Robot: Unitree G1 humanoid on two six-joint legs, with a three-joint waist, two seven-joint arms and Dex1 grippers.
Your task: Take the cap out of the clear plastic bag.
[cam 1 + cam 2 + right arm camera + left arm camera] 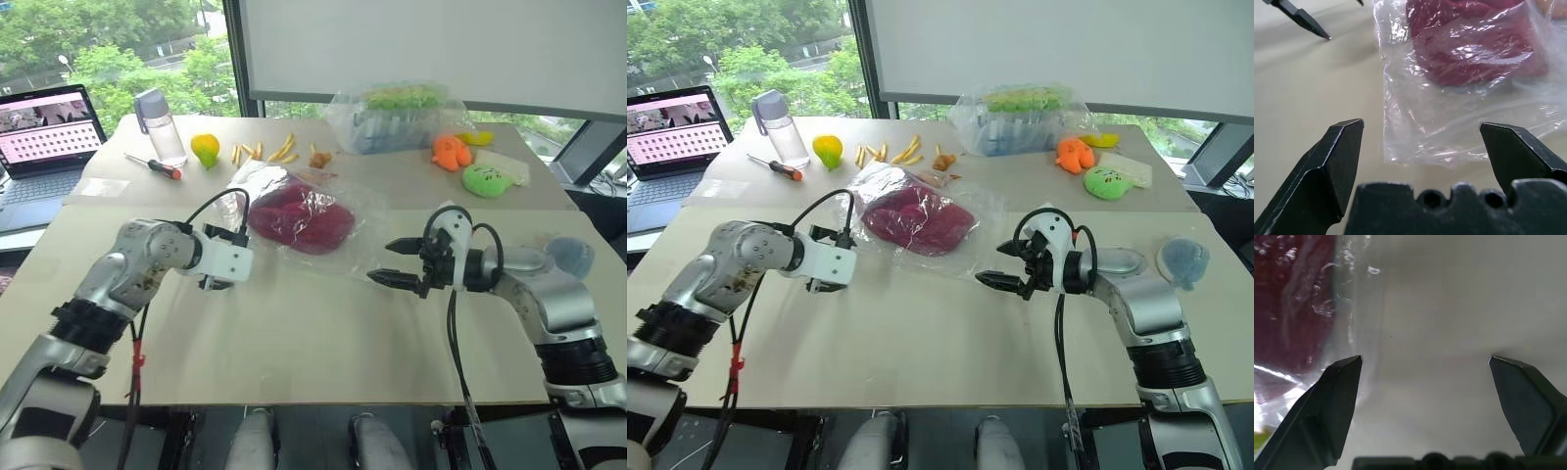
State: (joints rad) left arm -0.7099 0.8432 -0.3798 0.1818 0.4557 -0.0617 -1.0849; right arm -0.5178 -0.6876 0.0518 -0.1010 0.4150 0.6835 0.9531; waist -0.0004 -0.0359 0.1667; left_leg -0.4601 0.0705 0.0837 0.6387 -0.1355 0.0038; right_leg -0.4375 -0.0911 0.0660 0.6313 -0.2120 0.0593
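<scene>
The maroon fabric cap [917, 223], rounded and soft, is enclosed in the crinkly, glossy clear plastic bag [965, 257] at mid-worktop [921, 343]. The left end effector [1425, 382] at nine o'clock and right end effector [1004, 264] at four o'clock are seen released, empty.

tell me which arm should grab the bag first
Probably the left: its open fingers are low beside the bag edge lying free of the cap. The right gripper is held higher above the table.

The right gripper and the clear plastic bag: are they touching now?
Apart. In the right wrist view, bare table lies between the open right gripper and the clear plastic bag edge.
</scene>
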